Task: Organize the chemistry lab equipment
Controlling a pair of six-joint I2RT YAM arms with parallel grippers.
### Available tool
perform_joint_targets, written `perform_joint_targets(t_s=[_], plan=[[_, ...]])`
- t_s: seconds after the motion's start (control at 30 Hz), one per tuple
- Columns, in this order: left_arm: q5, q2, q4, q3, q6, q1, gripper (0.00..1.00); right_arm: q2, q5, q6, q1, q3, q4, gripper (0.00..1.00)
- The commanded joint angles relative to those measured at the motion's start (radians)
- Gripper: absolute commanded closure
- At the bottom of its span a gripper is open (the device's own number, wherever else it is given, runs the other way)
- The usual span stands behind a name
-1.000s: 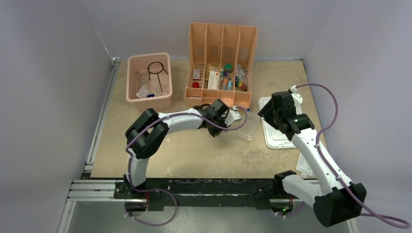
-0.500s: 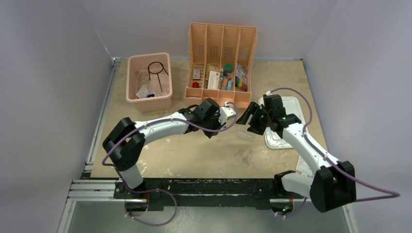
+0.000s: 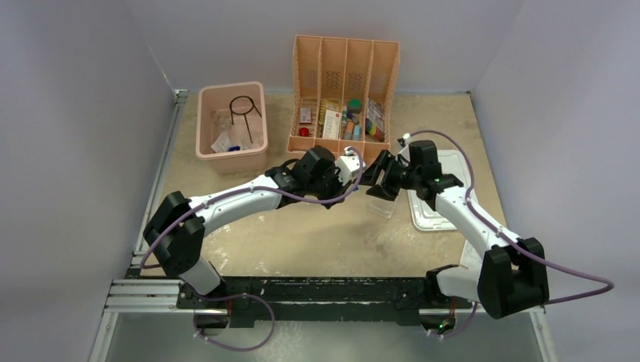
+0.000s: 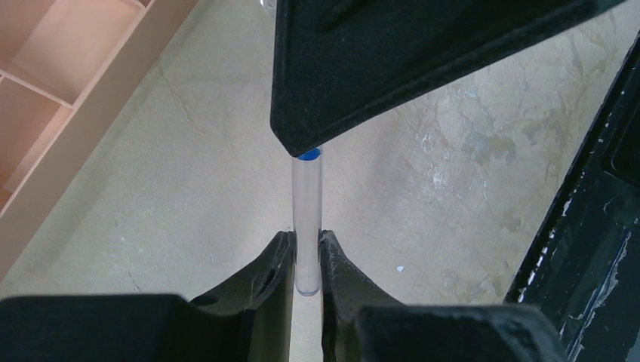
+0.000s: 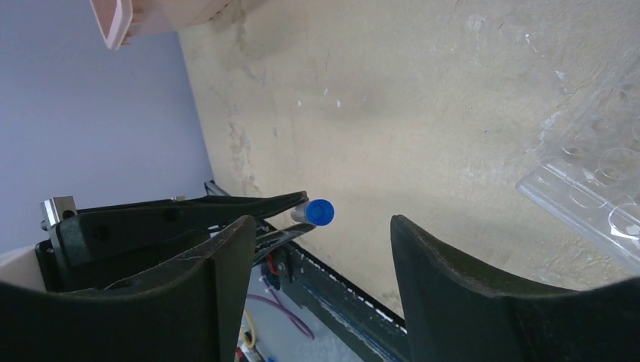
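Note:
My left gripper point(image 3: 356, 167) is shut on a thin blue-capped tube point(image 4: 307, 211) and holds its lower end above the table, cap pointing away. In the right wrist view the blue cap point(image 5: 320, 212) sticks out from the left fingers point(image 5: 226, 207). My right gripper point(image 3: 376, 179) is open and faces the cap end, its jaws wide on either side and not touching the tube. A clear plastic tube rack point(image 3: 383, 205) lies on the table just below the grippers. The black wire tripod point(image 3: 243, 108) and clear packets point(image 3: 224, 140) sit in the pink bin point(image 3: 202, 121).
The orange divider organizer point(image 3: 343, 75) with colourful small items stands right behind the two grippers. The bin's white lid point(image 3: 441, 207) lies at the right under the right arm. The rack's corner shows in the right wrist view point(image 5: 596, 181).
My right arm has swung left from over the white lid until its open jaws face the tube's cap. My left arm has risen with the tube.

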Motion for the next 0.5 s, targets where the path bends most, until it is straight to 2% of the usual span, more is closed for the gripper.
perform_joint_targets(t_s=[0.0, 0.2, 0.47], plan=[[0.029, -0.048, 0.042, 0.013, -0.014, 0.000, 0.90, 0.015, -0.061, 0.033, -0.004, 0.019, 0.054, 0.34], [0.042, -0.044, 0.050, 0.030, -0.014, 0.006, 0.90, 0.066, -0.118, 0.034, -0.004, 0.025, 0.058, 0.43], [0.048, -0.037, 0.042, 0.046, -0.014, 0.014, 0.90, 0.090, -0.158, 0.057, -0.005, 0.027, 0.108, 0.60]])
